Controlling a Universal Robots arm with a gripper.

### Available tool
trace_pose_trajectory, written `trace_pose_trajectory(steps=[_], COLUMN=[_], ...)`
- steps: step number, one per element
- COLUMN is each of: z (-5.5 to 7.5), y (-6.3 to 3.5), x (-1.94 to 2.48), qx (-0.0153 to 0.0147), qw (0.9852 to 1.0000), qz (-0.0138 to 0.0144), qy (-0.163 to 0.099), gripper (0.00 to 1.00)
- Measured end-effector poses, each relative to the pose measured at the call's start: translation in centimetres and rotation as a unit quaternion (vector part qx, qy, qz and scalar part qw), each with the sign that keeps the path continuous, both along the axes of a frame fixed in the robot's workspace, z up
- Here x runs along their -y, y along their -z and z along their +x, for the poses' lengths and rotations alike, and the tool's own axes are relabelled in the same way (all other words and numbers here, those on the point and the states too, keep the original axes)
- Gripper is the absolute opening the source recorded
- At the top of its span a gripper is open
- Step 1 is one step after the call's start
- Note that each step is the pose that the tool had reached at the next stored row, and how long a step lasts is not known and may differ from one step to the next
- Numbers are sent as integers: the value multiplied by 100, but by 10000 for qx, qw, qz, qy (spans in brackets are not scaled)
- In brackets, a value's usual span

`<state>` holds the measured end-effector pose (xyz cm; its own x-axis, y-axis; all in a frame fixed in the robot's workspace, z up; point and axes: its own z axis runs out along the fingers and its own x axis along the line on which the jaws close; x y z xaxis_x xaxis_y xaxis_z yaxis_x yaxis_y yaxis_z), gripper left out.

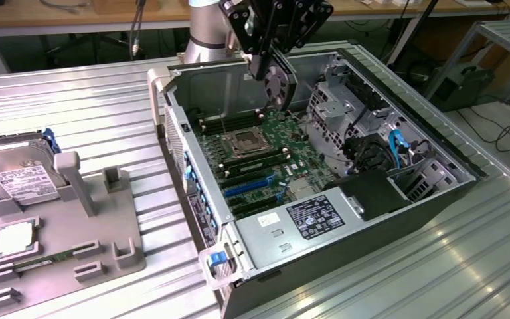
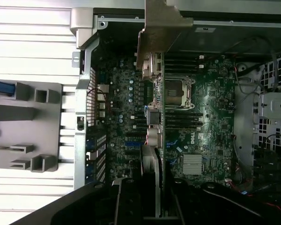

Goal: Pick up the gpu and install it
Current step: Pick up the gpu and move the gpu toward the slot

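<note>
The black gripper (image 1: 267, 65), jaws narrowed, clamps the thin green fan-topped gpu (image 1: 283, 85) upright above the green motherboard (image 1: 268, 149), near the open grey computer case's (image 1: 204, 90) far wall.

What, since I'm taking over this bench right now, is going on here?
The robot arm's claw is gripping the gpu edge-on and holding it over the open computer case, above the motherboard. The card hangs clear of the board, not yet seated in a slot. On the exterior view's left, a hard drive stands in the grey fixture.
</note>
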<state>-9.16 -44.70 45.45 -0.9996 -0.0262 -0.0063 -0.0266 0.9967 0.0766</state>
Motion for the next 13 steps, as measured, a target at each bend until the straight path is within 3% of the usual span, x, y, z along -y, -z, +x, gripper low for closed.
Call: trace_pose_trajectory(steps=[13], z=[110], y=[5], x=[0], qx=[0], qw=[10000], qz=[-1], qy=[-5], gripper=[28])
